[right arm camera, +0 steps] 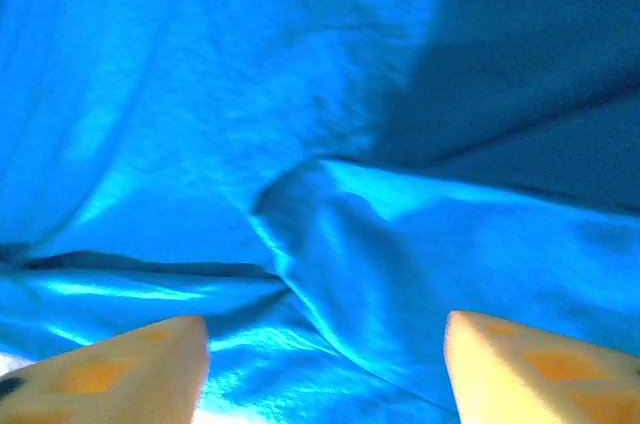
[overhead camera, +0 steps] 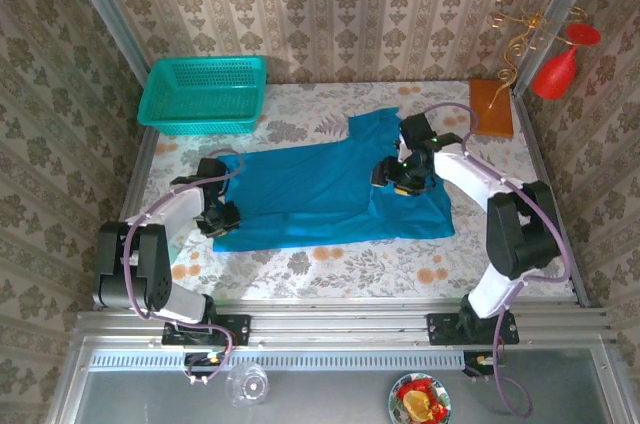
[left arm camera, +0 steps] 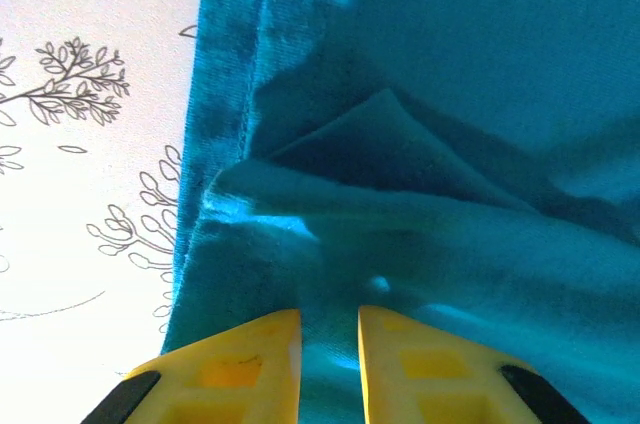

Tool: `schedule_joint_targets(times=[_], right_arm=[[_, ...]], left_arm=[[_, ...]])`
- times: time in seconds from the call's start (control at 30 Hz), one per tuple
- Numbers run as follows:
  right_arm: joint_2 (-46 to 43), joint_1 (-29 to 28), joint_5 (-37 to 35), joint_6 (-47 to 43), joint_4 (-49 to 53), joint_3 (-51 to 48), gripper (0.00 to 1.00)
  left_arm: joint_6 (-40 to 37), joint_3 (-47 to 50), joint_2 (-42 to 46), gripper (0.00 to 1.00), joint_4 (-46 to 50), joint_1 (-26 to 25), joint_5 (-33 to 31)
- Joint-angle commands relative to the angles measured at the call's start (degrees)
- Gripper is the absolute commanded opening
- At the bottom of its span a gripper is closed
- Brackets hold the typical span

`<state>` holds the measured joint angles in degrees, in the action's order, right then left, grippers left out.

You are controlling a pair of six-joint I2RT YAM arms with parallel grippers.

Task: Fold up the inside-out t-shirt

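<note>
T-shirt [overhead camera: 310, 194] lies spread at mid tabletop [overhead camera: 330, 264]. Left fingers [left arm camera: 235, 369] are part open over its left edge; right fingers [right arm camera: 110, 364] are released just over the cloth. Hold left tight, and grip low w/ right before you fold.

Left gripper [left arm camera: 330, 316] narrow, right gripper [right arm camera: 325, 322] wide apart

Over the rumpled t-shirt [right arm camera: 300, 94], the right hand [right arm camera: 322, 332] gapes wide.

The t-shirt [overhead camera: 300, 194] is soft cloth (basket [overhead camera: 203, 94]: plastic mesh).
</note>
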<state>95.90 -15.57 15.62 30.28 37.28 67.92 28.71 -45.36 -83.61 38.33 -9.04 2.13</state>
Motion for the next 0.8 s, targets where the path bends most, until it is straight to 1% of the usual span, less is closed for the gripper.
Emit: schedule_joint_targets(times=[0.0,0.03,0.13,0.2,0.27,0.4,0.5,0.6,0.7,0.77], right_arm=[[-1.6,2.0,-4.3,-1.6,1.2,-3.6,0.84],[-1.2,3.0,-2.5,-1.6,-0.2,-4.2,0.88],[1.1,5.6,1.4,-1.1,-4.7,-4.4,0.91],[3.7,7.0,2.8,-0.9,-6.2,-2.6,0.91],[6.1,8.0,5.0,-0.7,-10.0,-0.5,0.91],[12.0,9.0,12.3,-0.6,-16.8,5.2,0.9],[15.5,9.2,15.4,0.0,-17.6,9.8,0.9],[13.8,8.4,17.0,2.3,-17.2,9.9,0.9],[9.3,6.5,14.7,1.9,-14.0,7.3,0.9],[6.0,5.0,14.3,3.0,-14.0,3.4,0.9]], left_arm=[[-0.8,-0.3,0.6,0.22,1.5,-0.4,-0.3],[-0.8,-0.4,0.5,0.22,1.6,-0.5,-0.3],[-0.8,-0.4,0.6,0.22,1.9,-0.5,-0.5],[-0.8,-0.3,0.9,0.22,2.0,-0.5,-0.6],[-0.7,-0.2,1.2,0.22,2.2,-0.4,-0.8],[-0.7,-0.1,1.7,0.22,2.5,-0.4,-1.1],[-0.3,0.4,2.7,0.22,2.5,-0.5,-1.6],[0.4,1.3,5.0,0.22,2.0,-0.4,-2.3],[0.6,2.0,7.6,0.23,1.0,0.1,-1.9],[1.0,2.3,8.6,0.22,-0.6,0.7,-0.4]])
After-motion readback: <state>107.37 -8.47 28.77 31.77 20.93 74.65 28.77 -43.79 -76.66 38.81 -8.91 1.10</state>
